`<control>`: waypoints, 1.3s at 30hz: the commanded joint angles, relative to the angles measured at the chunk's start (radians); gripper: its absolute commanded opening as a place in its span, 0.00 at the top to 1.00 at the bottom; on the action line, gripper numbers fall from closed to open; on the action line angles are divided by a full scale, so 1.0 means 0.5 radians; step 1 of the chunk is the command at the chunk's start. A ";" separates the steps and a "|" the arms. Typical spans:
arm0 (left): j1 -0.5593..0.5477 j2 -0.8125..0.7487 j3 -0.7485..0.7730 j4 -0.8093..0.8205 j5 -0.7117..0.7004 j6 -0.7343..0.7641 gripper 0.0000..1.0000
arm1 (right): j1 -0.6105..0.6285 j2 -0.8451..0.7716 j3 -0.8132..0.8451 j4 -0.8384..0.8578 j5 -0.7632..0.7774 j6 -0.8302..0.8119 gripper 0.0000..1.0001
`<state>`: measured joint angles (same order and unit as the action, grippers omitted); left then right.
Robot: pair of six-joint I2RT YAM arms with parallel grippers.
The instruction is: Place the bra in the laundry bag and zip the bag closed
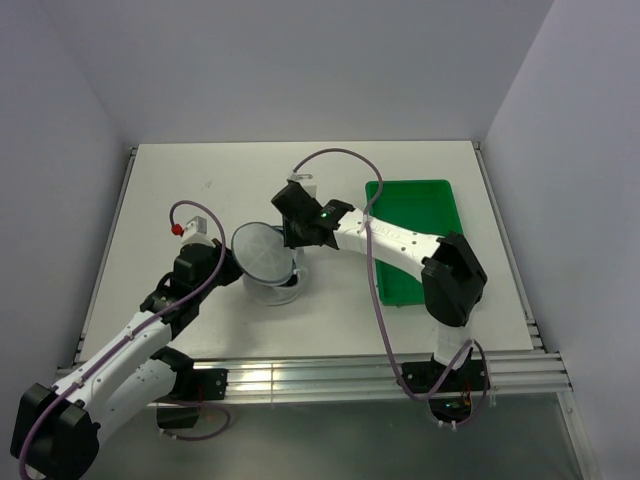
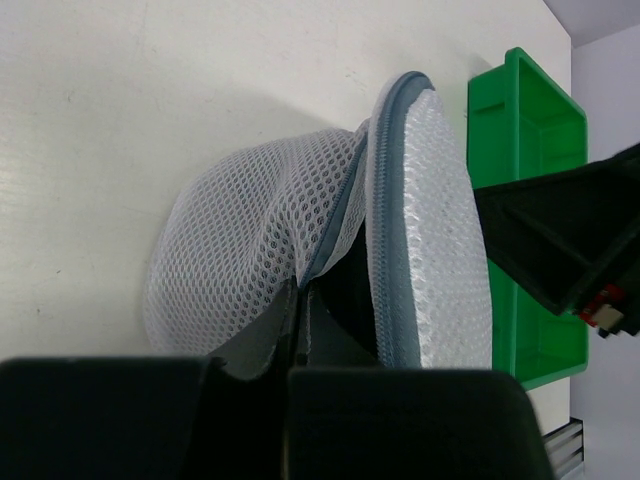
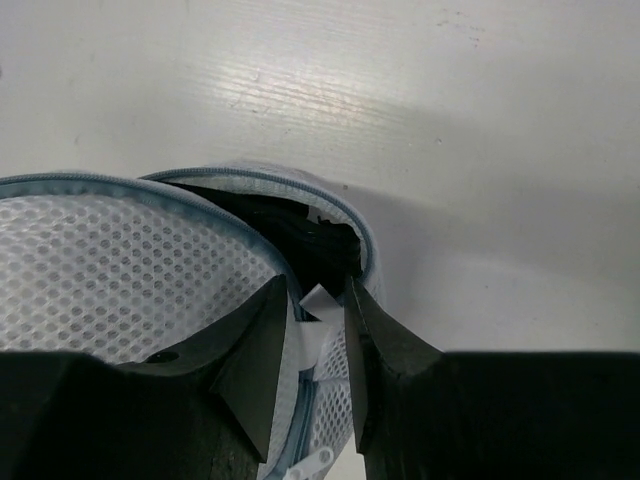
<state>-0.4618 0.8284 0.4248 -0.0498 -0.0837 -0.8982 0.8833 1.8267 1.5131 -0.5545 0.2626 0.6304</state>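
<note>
Top external: laundry bag on the desk, its inside mostly hidden from you.
Left wrist: left pincer clamped on its mesh rim.
Right wrist: bra inside bag; right pincer narrowly parted around a white tab, grip unclear.

Raised lid and right tool block the laundry bag's mouth; the far table offers passage.

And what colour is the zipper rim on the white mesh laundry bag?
Grey-blue zipper rim on the white mesh laundry bag; clearest in the left wrist view.
</note>
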 commanded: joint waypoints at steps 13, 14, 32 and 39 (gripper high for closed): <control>-0.003 -0.028 0.013 0.026 0.005 0.054 1.00 | 0.001 -0.070 0.014 -0.042 0.156 0.009 0.84; 0.000 -0.031 0.013 0.029 0.002 0.051 1.00 | 0.001 -0.076 -0.001 -0.042 0.162 0.012 0.85; 0.175 0.226 0.475 -0.308 -0.152 0.112 1.00 | -0.024 -0.658 -0.394 -0.063 0.144 0.046 1.00; 0.227 0.641 0.819 -0.385 -0.100 0.198 1.00 | -0.021 -0.874 -0.722 0.069 -0.037 0.114 1.00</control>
<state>-0.3588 1.1049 0.7822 -0.2367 -0.1402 -0.8444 0.8772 1.4204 1.2026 -0.5514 0.2687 0.6647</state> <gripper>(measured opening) 0.026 0.007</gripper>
